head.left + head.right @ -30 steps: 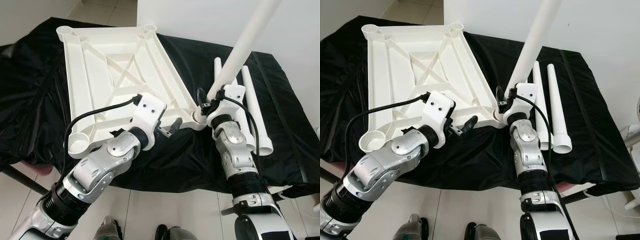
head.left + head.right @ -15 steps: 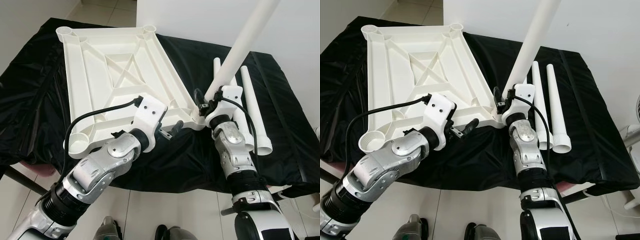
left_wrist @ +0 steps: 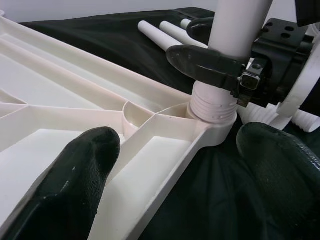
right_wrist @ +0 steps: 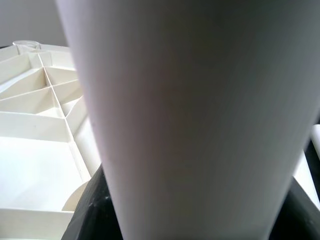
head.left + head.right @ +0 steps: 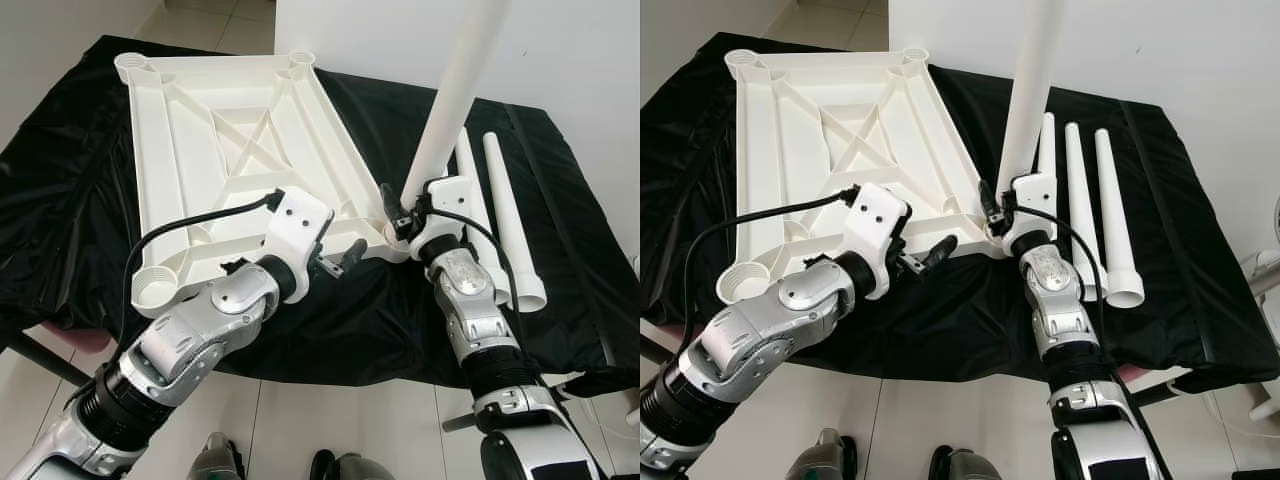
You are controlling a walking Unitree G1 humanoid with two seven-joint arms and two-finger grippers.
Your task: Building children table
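Seating leg (image 5: 452,95) into near-right corner socket (image 3: 212,120) of upturned tabletop (image 5: 225,140) on black cloth (image 5: 60,190). Leg long axis near vertical, slight tilt away from slab; threaded end at socket mouth, judged not fully home. Right gripper (image 3: 210,65) clamped on leg just above thread. Left gripper (image 5: 340,262) fingers (image 3: 75,170) spread, straddling slab edge beside socket, nothing held. Three spare legs (image 5: 1080,200) lying flat beyond right arm.
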